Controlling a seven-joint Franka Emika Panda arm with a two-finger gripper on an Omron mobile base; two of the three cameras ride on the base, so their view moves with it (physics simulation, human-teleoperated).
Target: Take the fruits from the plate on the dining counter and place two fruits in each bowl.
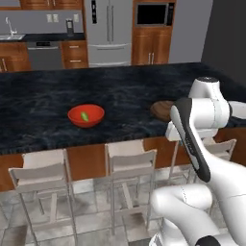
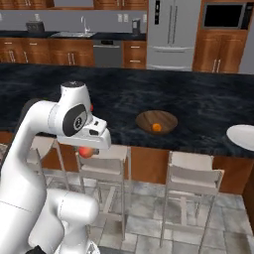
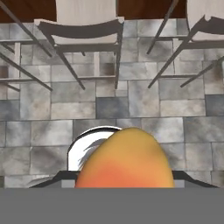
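A: Where's the fruit?

B: Red-orange fruit (image 3: 123, 159) sits in the gripper (image 2: 87, 151), jaws closed on it. In the hand view it blocks most of the near field, with floor tiles (image 3: 131, 96) and stool legs (image 3: 65, 65) past it. So the hand points down, off the near edge of the dining counter (image 2: 198, 106), over the open floor short of the stools.

A: Bowls?

B: Red bowl (image 1: 86, 116) is off to the gripper's left on the counter, holding the green oblong fruit (image 1: 84, 116). Only one piece that I can make out there. Wooden bowl (image 2: 157, 122) is further off to the gripper's right, with the orange ball (image 2: 157, 127) in it. Low resolution, so a dark olive-brown piece against the wood could be hiding; I can't confirm either way.

A: Plate?

B: White plate (image 2: 242, 136) is far right of the gripper at the frame edge. Visible part looks bare.

A: Progress?

B: Two placed for sure, third in hand. I'd say past halfway: this one needs a bowl, probably the red, and the fourth is unaccounted for.
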